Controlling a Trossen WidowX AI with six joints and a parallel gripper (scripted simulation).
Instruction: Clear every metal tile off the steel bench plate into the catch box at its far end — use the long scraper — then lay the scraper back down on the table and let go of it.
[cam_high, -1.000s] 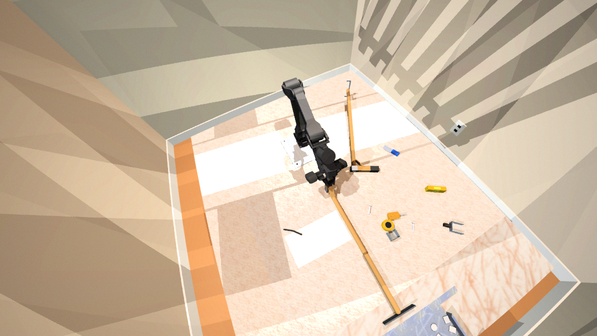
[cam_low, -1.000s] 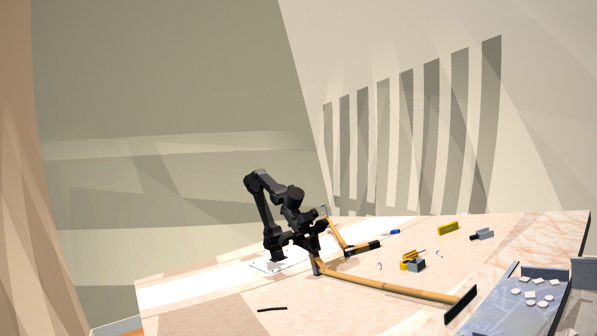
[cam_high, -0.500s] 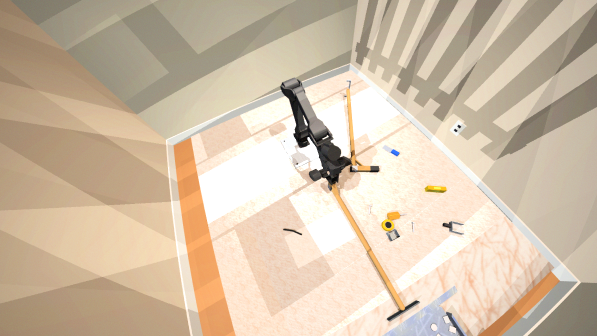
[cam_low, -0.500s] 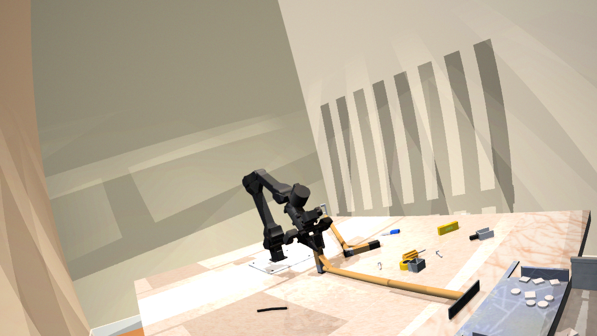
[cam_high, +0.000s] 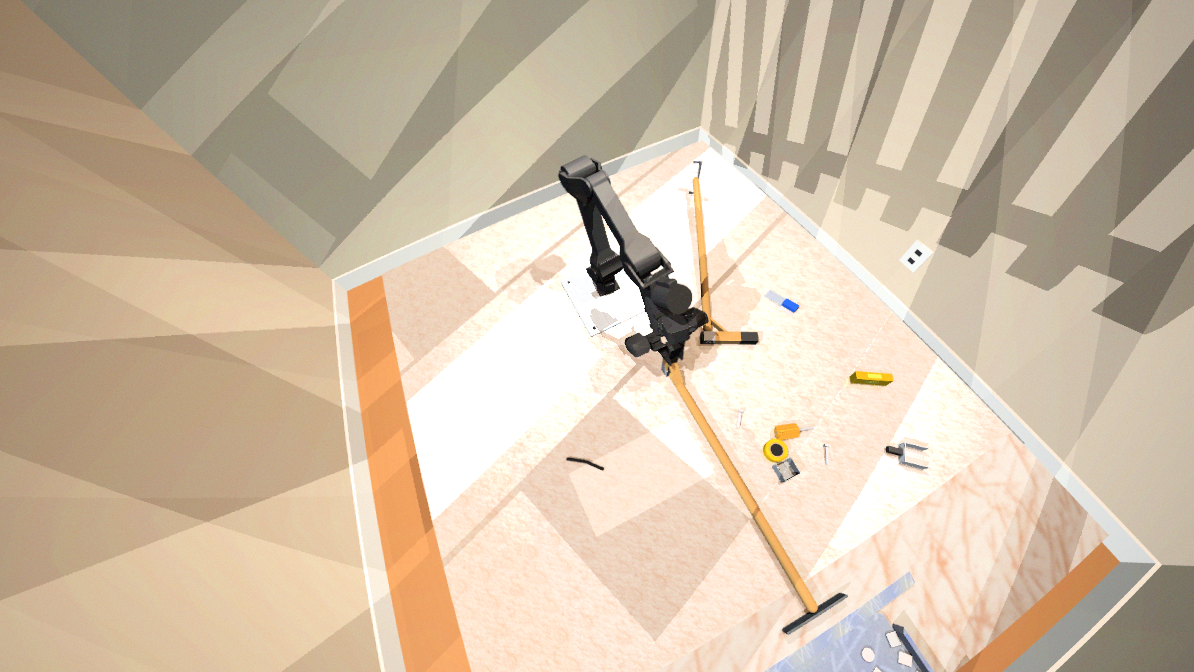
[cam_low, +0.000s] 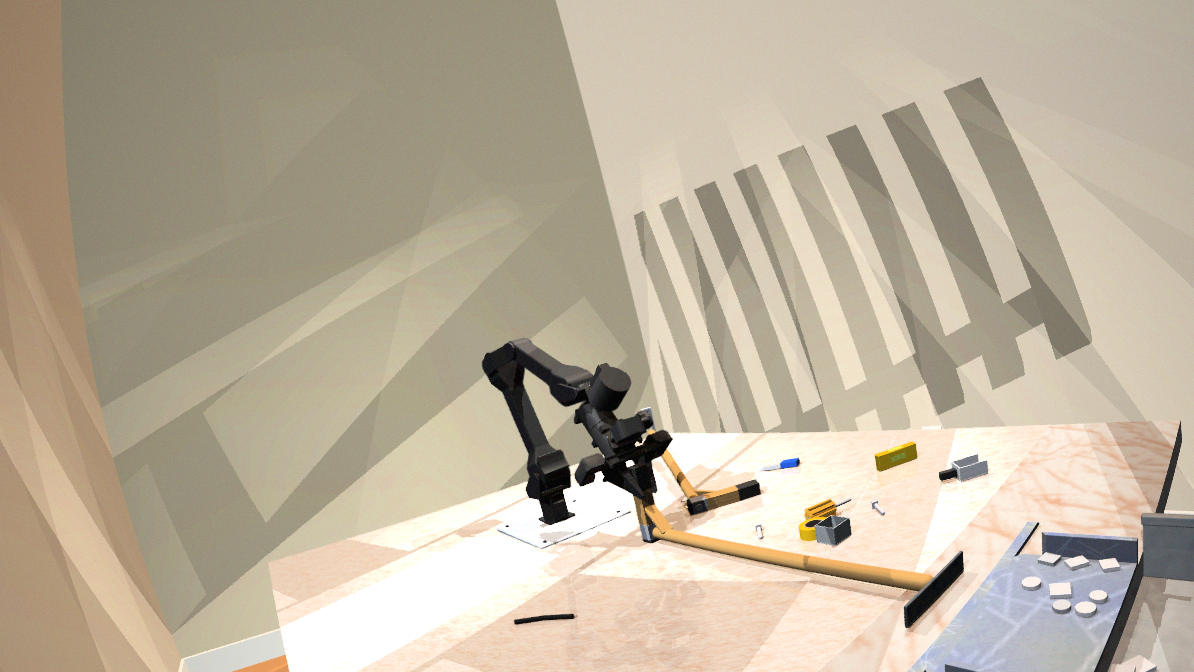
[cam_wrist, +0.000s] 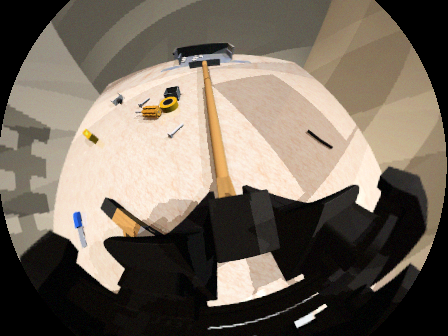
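Note:
My gripper (cam_high: 670, 360) (cam_low: 643, 490) (cam_wrist: 228, 192) is shut on the near end of the long scraper (cam_high: 735, 475) (cam_low: 751, 550) (cam_wrist: 215, 130). The scraper's wooden shaft runs away from me to its wide black blade (cam_high: 814, 613) (cam_low: 934, 589) (cam_wrist: 204, 63), which is at the near side of the steel bench plate (cam_high: 823, 659) (cam_low: 985, 621). I cannot tell whether the blade touches the surface. Several pale square and round tiles (cam_high: 904, 658) (cam_low: 1060, 590) lie on the plate, toward its far part. The grey catch box (cam_low: 1169, 546) is beyond the plate, cut off by the view edge.
A second wooden-handled tool (cam_high: 701, 250) (cam_low: 725, 499) (cam_wrist: 125, 220) lies right of the arm. A blue-handled tool (cam_high: 789, 304), yellow level (cam_high: 871, 378), orange screwdriver (cam_high: 787, 430), yellow tape (cam_high: 775, 450) and small grey box (cam_low: 833, 530) lie right of the shaft. A black rod (cam_high: 584, 463) lies left.

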